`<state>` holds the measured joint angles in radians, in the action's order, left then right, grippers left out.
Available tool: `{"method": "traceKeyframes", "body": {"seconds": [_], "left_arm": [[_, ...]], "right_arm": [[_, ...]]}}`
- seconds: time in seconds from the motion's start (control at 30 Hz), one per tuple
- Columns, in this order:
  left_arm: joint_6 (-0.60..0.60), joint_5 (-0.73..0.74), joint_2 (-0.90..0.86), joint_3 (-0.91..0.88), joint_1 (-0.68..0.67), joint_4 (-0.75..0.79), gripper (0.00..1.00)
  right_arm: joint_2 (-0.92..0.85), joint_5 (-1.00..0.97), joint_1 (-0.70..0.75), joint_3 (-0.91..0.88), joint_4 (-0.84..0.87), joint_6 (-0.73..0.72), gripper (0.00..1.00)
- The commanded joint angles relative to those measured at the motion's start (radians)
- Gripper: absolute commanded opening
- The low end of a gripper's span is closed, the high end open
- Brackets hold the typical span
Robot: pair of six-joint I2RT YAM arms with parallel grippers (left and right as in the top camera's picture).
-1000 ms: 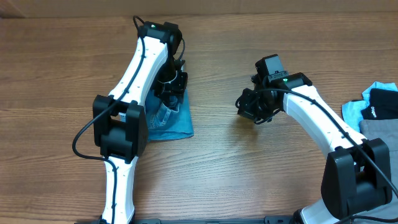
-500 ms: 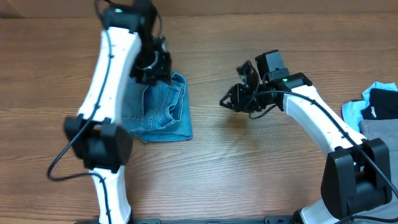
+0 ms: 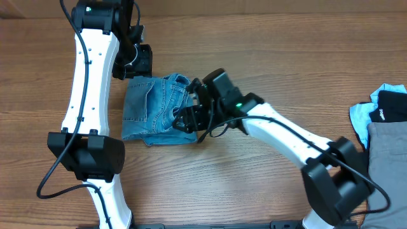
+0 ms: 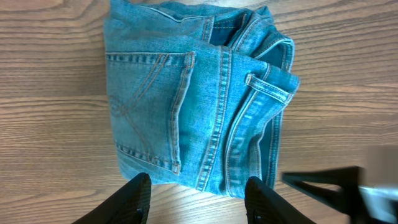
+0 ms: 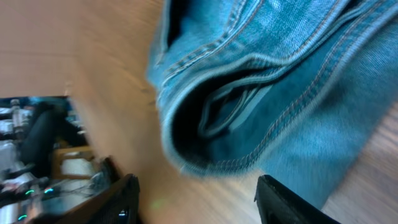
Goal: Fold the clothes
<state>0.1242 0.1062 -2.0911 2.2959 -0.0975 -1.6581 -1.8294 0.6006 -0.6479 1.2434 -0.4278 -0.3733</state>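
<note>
The clothes, a pair of light-blue jeans [image 3: 152, 108], lie folded into a compact rectangle on the wooden table, a back pocket [image 4: 149, 106] facing up and the waistband [image 5: 249, 93] bunched at the right edge. My left gripper [image 3: 138, 69] hovers just past the far edge of the jeans. It is open, and the jeans show below, between its fingers [image 4: 198, 202]. My right gripper [image 3: 186, 107] is at the jeans' right edge, jaws open [image 5: 205, 199] and close in front of the waistband fold. It holds nothing.
At the table's right edge lies a pile of other garments: a pale-blue one [image 3: 361, 116], a black one [image 3: 391, 105] and a grey one [image 3: 388, 141]. The right gripper's dark finger [image 4: 323, 182] shows at the lower right of the left wrist view.
The left arm has lifted off the jeans and shifted a little to the left. The right arm has swept left across the table to the jeans' right edge and opened its jaws.
</note>
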Motion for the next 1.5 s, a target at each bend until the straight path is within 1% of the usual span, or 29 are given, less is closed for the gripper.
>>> {"method": "traceKeyframes", "body": {"seconds": [0.0, 0.03, 0.07, 0.1, 0.13, 0.17, 0.33, 0.47, 0.53, 0.63, 0.7, 0.8, 0.83, 0.9, 1.0, 1.03, 1.07, 1.13, 1.2, 1.3, 1.37, 1.47], "left_arm": [[-0.022, -0.029, -0.014, -0.007, 0.004, 0.004, 0.53], [-0.024, -0.029, -0.014, -0.009, 0.004, 0.006, 0.54], [-0.025, -0.029, -0.014, -0.01, 0.004, 0.006, 0.55], [-0.032, -0.029, -0.014, -0.013, 0.004, 0.006, 0.55], [-0.042, -0.029, -0.014, -0.022, 0.004, 0.008, 0.55], [-0.051, -0.029, -0.014, -0.03, 0.004, 0.008, 0.56], [-0.051, -0.029, -0.014, -0.11, 0.004, 0.043, 0.56], [-0.051, -0.011, -0.014, -0.217, 0.004, 0.122, 0.56], [-0.074, 0.024, -0.014, -0.27, 0.003, 0.168, 0.56], [-0.088, 0.048, -0.014, -0.368, 0.003, 0.253, 0.56], [-0.087, 0.049, -0.014, -0.428, 0.003, 0.304, 0.54], [-0.088, 0.051, -0.014, -0.526, 0.003, 0.377, 0.51], [-0.087, 0.051, -0.014, -0.557, 0.003, 0.399, 0.48], [-0.088, 0.051, -0.014, -0.602, 0.003, 0.43, 0.43], [-0.087, 0.051, -0.014, -0.658, 0.003, 0.467, 0.41], [-0.087, 0.051, -0.014, -0.669, 0.003, 0.475, 0.41], [-0.088, 0.051, -0.014, -0.683, 0.003, 0.483, 0.41], [-0.087, 0.051, -0.014, -0.698, 0.003, 0.489, 0.39], [-0.087, 0.051, -0.014, -0.704, 0.003, 0.492, 0.36], [-0.087, 0.052, -0.014, -0.704, 0.003, 0.493, 0.34], [-0.087, 0.06, -0.014, -0.704, 0.003, 0.497, 0.31], [-0.085, 0.084, -0.014, -0.704, 0.003, 0.5, 0.31]], "right_arm": [[-0.044, -0.103, -0.018, 0.013, 0.035, -0.025, 0.6], [-0.049, -0.102, -0.019, 0.013, 0.039, -0.025, 0.51], [-0.053, -0.104, -0.02, 0.013, 0.038, -0.02, 0.31], [-0.053, -0.108, -0.019, 0.013, 0.035, -0.016, 0.19], [-0.054, -0.122, -0.019, 0.013, 0.027, -0.018, 0.1], [-0.054, -0.143, -0.017, 0.013, 0.013, -0.022, 0.04], [-0.055, -0.28, 0.005, 0.013, -0.078, -0.095, 0.04], [-0.062, -0.319, 0.016, 0.013, -0.136, -0.164, 0.04], [-0.065, -0.325, 0.016, 0.013, -0.174, -0.202, 0.06], [-0.066, -0.383, 0.016, 0.013, -0.276, -0.301, 0.06], [-0.066, -0.446, 0.02, 0.013, -0.353, -0.362, 0.11], [-0.061, -0.457, 0.041, 0.014, -0.406, -0.364, 0.15], [-0.052, -0.444, 0.054, 0.015, -0.417, -0.36, 0.16], [-0.032, -0.398, 0.074, 0.015, -0.418, -0.329, 0.18], [0.017, -0.219, 0.097, 0.015, -0.375, -0.132, 0.22], [0.037, -0.177, 0.101, 0.015, -0.371, -0.08, 0.24], [0.068, -0.161, 0.104, 0.015, -0.378, -0.068, 0.26], [0.121, -0.161, 0.105, 0.015, -0.388, -0.071, 0.25], [0.18, -0.15, 0.104, 0.015, -0.367, -0.094, 0.14], [0.237, -0.101, 0.095, 0.015, -0.27, -0.094, 0.08], [0.241, -0.098, 0.081, 0.014, -0.205, -0.099, 0.06], [0.208, -0.105, 0.062, 0.014, -0.132, -0.129, 0.06]]}}
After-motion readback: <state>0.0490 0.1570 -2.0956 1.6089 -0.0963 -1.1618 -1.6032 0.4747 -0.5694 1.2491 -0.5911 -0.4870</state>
